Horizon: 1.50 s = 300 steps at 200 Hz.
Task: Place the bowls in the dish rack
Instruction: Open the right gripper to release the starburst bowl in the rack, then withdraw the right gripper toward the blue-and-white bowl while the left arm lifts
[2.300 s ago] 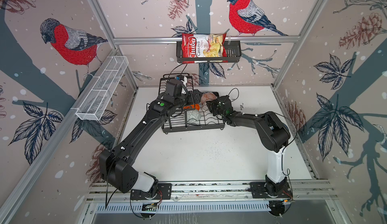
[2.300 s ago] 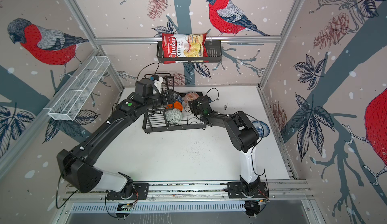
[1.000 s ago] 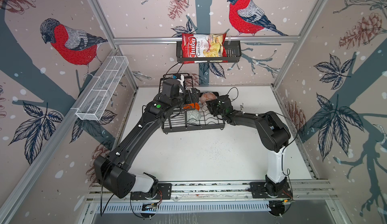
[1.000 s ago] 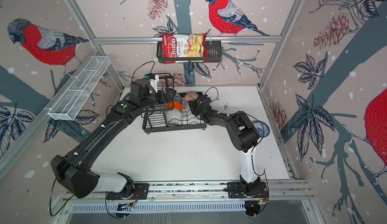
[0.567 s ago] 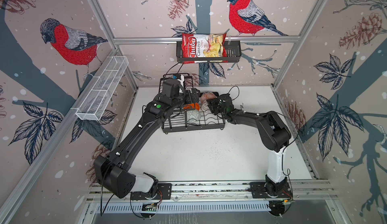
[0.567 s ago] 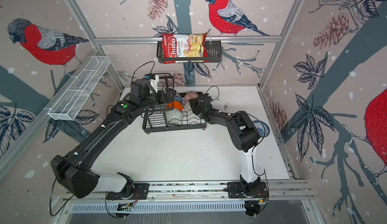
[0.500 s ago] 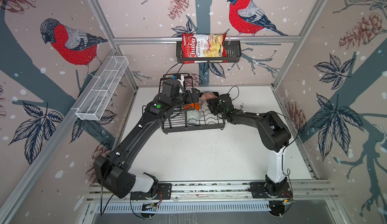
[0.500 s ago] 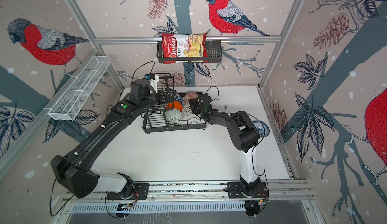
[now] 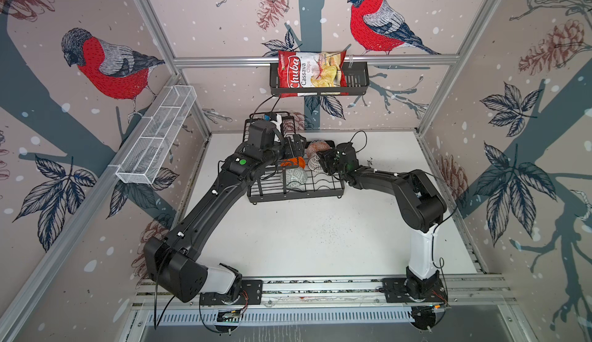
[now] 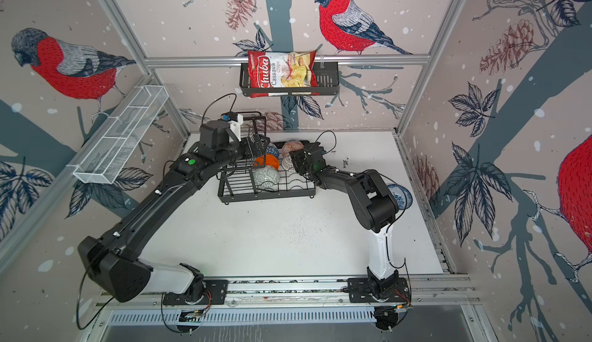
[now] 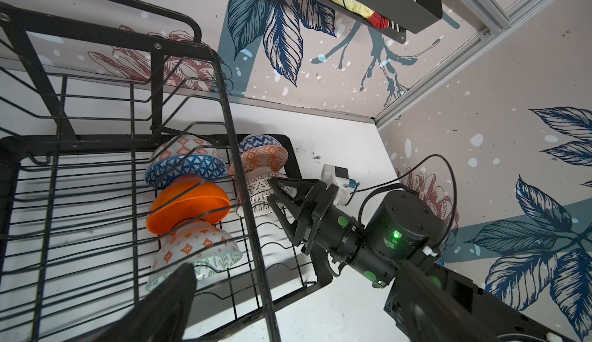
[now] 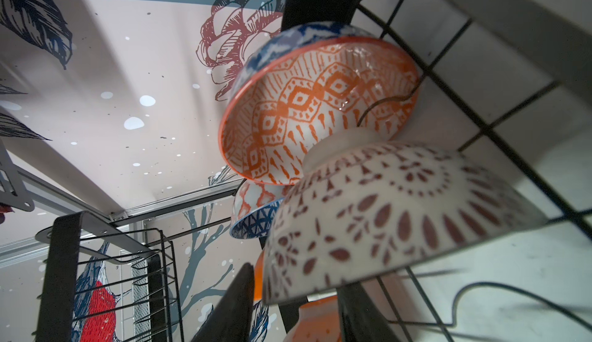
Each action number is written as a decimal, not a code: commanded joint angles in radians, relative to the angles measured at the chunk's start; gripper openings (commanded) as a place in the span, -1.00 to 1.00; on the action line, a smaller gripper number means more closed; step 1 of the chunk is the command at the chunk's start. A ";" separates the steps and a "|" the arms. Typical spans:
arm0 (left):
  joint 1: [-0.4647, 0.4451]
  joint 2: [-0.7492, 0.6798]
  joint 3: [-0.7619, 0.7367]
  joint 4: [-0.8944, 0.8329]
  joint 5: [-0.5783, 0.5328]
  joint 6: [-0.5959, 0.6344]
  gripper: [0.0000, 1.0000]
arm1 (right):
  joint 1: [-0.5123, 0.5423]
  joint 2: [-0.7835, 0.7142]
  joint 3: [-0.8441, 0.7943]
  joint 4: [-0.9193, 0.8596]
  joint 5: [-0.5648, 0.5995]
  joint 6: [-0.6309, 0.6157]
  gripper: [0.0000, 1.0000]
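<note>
The black dish rack (image 9: 294, 198) (image 10: 266, 198) holds several bowls on edge. These are an orange bowl (image 9: 291, 162) (image 11: 189, 202), a grey-green bowl (image 10: 267, 177), a dark-blue bowl (image 11: 185, 167), an orange-red patterned bowl (image 12: 304, 116) (image 9: 318, 147), and a white lattice bowl (image 12: 400, 209) (image 11: 256, 193). My right gripper (image 12: 296, 279) (image 9: 323, 162) is open. Its fingers stand either side of the lattice bowl's rim, with a thin gap beside one finger. My left gripper (image 11: 288, 308) (image 10: 256, 146) hangs wide open and empty over the rack's upper basket. A white bowl with blue flowers (image 10: 400, 196) lies on the table behind my right elbow.
A black shelf basket with a chips bag (image 9: 310, 74) hangs on the back wall above the rack. A long white mesh basket (image 9: 157, 138) is fixed to the left wall. The rack's upper basket wires (image 11: 243, 164) run close under my left gripper.
My right gripper's jaws have eased slightly apart around the lattice bowl's rim. My left arm drew back a little to the left earlier and has held still since.
</note>
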 commanded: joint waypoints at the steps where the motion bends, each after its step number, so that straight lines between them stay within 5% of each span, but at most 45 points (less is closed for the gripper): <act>1: 0.003 0.008 0.020 0.024 -0.004 0.015 0.95 | 0.001 -0.016 0.003 -0.003 -0.002 -0.037 -0.07; 73: 0.003 0.052 0.073 0.034 -0.017 0.036 0.95 | -0.007 -0.082 0.008 -0.063 -0.011 -0.157 0.23; 136: -0.002 0.136 0.174 0.055 -0.006 0.032 0.95 | -0.032 -0.194 -0.052 -0.118 -0.024 -0.249 1.00; 230: -0.153 0.333 0.394 0.056 -0.085 0.069 0.95 | -0.164 -0.443 -0.097 -0.461 0.022 -0.527 0.99; 300: -0.238 0.444 0.418 0.106 -0.053 0.047 0.95 | -0.379 -0.609 -0.134 -0.871 0.281 -0.643 0.99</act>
